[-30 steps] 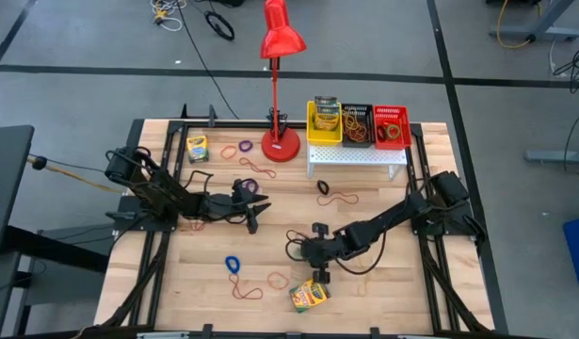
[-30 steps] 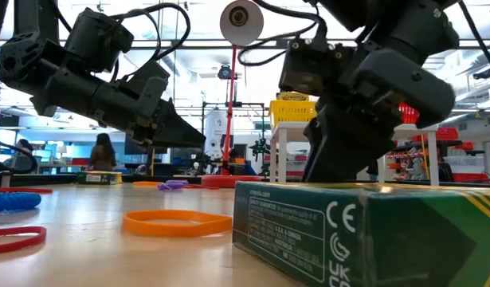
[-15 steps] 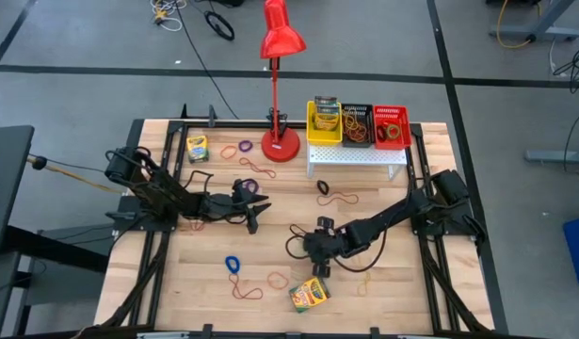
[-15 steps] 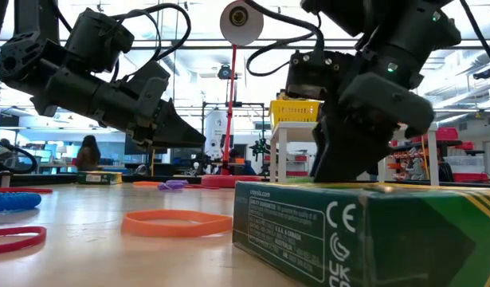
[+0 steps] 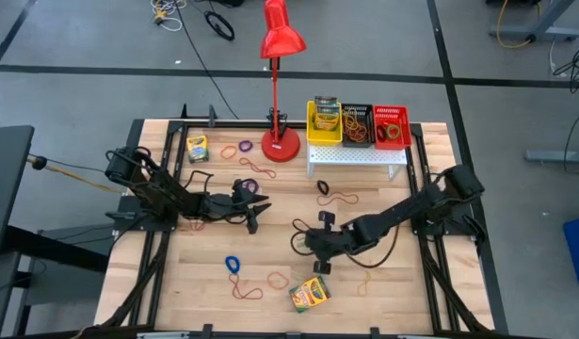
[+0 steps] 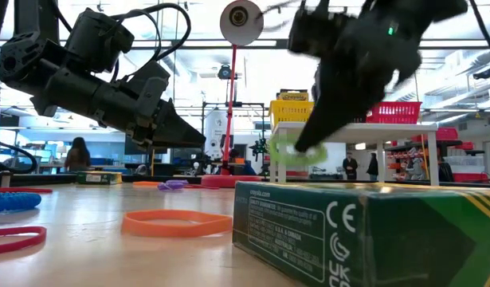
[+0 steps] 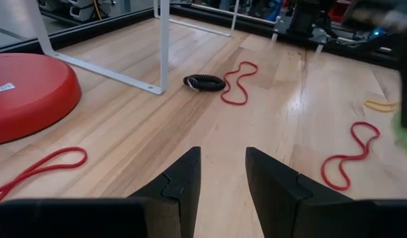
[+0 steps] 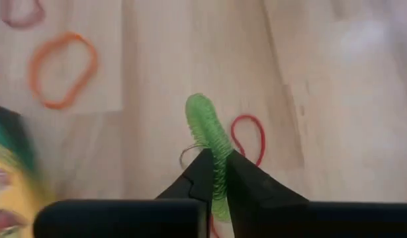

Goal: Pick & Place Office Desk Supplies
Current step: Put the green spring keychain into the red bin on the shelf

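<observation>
High view: right gripper (image 5: 319, 266) is hovering over the middle-front of the wooden table (image 5: 402, 297), just behind a yellow-and-green crayon box (image 5: 309, 295) lying near the front edge; left gripper (image 5: 254, 215) is waiting left of centre, pointing toward the middle; a second crayon box (image 5: 197, 148) is lying at the back left; red desk lamp (image 5: 281, 141) is standing at the back centre; white perforated stand (image 5: 357, 157) beside it is carrying a yellow bin (image 5: 324, 121), a black bin (image 5: 356, 124) and a red bin (image 5: 392, 125); loose loops are lying scattered, among them a blue coil (image 5: 233, 265), an orange band (image 5: 279, 280) and a red band (image 5: 343, 200).

Low view: right gripper (image 6: 310, 149) is lifted off the table, blurred, with a green coil band (image 6: 295, 150) hanging at its tips; the near crayon box (image 6: 364, 235) is filling the foreground; the orange band (image 6: 177, 222) is lying flat beside it; left gripper (image 6: 161, 121) is hanging above the table.

Left wrist view: left gripper (image 7: 221, 177) is standing with a clear gap between its jaws, holding nothing; a black coil band (image 7: 204, 82) and a red band (image 7: 239, 82) are lying ahead near the stand's leg.

Right wrist view: right gripper (image 8: 216, 173) is pinching the green coil band (image 8: 210, 137) between nearly closed jaws; a red loop (image 8: 248, 137) and the orange band (image 8: 61, 68) are lying on the wood below.
</observation>
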Motion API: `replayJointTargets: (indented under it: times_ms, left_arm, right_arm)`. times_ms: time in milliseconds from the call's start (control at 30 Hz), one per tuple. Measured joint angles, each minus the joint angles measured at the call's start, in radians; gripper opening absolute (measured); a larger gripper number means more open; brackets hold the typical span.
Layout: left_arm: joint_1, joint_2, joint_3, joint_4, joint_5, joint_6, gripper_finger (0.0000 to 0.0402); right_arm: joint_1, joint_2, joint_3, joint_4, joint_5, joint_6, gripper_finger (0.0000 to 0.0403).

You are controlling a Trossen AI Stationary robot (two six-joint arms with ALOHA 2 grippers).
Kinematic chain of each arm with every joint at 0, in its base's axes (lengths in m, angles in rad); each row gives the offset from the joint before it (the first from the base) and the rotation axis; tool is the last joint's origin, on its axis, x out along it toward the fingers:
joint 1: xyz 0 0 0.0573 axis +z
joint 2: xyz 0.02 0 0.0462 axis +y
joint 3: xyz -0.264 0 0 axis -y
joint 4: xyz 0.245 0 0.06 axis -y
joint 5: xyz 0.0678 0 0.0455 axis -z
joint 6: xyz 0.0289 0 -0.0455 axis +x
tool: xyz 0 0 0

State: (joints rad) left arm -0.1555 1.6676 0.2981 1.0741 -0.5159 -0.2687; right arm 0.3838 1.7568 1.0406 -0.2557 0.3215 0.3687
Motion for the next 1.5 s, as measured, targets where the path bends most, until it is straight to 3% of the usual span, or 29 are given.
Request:
replayJointTargets:
  times_ms: [400,600,933,1300,1500]
  left_arm:
    - [0.000,0.000,0.000,0.001,0.000,0.000,0.0126]
    - [0.000,0.000,0.000,0.000,0.000,0.000,0.0126]
    - [0.000,0.000,0.000,0.000,0.000,0.000,0.0126]
    - [0.000,0.000,0.000,0.000,0.000,0.000,0.0126]
    - [0.000,0.000,0.000,0.000,0.000,0.000,0.0126]
  right_arm:
    - [-0.007,-0.312,0.000,-0.245,0.139,-0.042,0.0016]
    - [-0.128,-0.536,0.001,-0.403,0.150,-0.042,0.0016]
    - [-0.489,-0.762,0.001,-0.573,0.155,-0.163,0.0016]
    - [-1.006,-0.755,0.002,-0.576,0.125,-0.371,0.0016]
    - [-1.211,-0.698,0.001,-0.586,-0.026,-0.384,0.0016]
